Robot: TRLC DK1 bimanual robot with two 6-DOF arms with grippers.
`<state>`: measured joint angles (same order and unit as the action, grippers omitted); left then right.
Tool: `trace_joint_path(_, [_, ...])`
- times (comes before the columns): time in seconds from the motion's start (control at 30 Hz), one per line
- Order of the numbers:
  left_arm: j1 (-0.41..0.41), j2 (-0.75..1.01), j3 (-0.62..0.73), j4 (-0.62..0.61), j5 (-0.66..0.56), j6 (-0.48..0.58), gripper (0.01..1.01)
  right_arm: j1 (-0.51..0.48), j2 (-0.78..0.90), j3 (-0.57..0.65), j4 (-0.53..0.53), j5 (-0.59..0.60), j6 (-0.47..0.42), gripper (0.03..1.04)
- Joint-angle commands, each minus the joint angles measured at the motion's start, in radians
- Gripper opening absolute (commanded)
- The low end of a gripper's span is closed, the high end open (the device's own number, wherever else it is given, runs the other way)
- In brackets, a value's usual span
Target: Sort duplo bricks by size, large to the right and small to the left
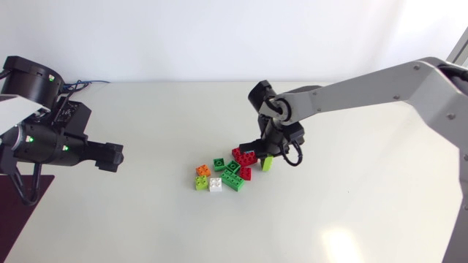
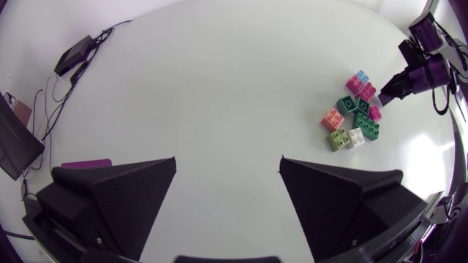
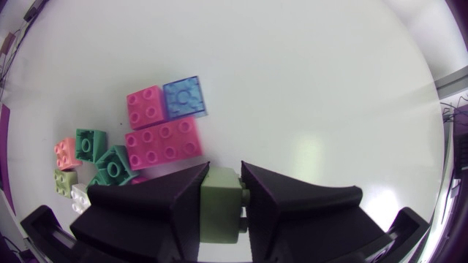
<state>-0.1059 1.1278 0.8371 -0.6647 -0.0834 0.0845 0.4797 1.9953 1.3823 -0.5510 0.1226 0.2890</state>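
Plain white tabletop (image 1: 351,212), with the left arm (image 1: 51,146) parked way off at its left side, left jaws spread wide on nothing, and the right arm (image 1: 351,91) stretched in to the pile of bricks (image 1: 232,180) near the middle. Got the right jaws pinched from both sides on a lime-green brick (image 3: 219,208) at the pile's right edge, just beside the long red brick (image 1: 240,155). Best to lift straight up first to avoid dragging the red one along, keep the squeeze firm, then carry it off, probably rightward since looks like a long brick held on end, though hard to be sure.
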Motion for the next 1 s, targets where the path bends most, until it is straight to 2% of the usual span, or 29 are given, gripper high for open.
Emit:
trace_joint_path(0.0, [0.002,-0.016,-0.030,0.007,-0.004,-0.014,0.987,-0.076,-0.086,-0.046,-0.007,0.009,-0.034,0.05])
trace_joint_path(0.33, [-0.029,-0.013,-0.033,0.025,-0.004,-0.023,0.987,-0.477,-0.253,-0.201,0.005,-0.063,-0.205,0.05])
trace_joint_path(0.43, [-0.046,-0.013,-0.038,0.027,-0.004,-0.031,0.987,-0.524,-0.262,-0.250,0.028,-0.072,-0.223,0.05])
trace_joint_path(0.67, [-0.057,-0.014,-0.059,0.027,-0.004,-0.012,0.987,-0.538,-0.263,-0.341,0.109,-0.081,-0.212,0.06])
trace_joint_path(0.77, [-0.067,-0.014,-0.075,0.028,-0.004,0.027,0.987,-0.536,-0.262,-0.364,0.138,-0.080,-0.189,0.19])
trace_joint_path(0.87, [-0.083,-0.013,-0.087,0.030,-0.004,0.052,0.987,-0.527,-0.251,-0.370,0.141,-0.081,-0.182,0.37])
trace_joint_path(0.97, [-0.094,-0.011,-0.090,0.031,-0.004,0.063,0.987,-0.523,-0.245,-0.370,0.145,-0.081,-0.177,0.46])
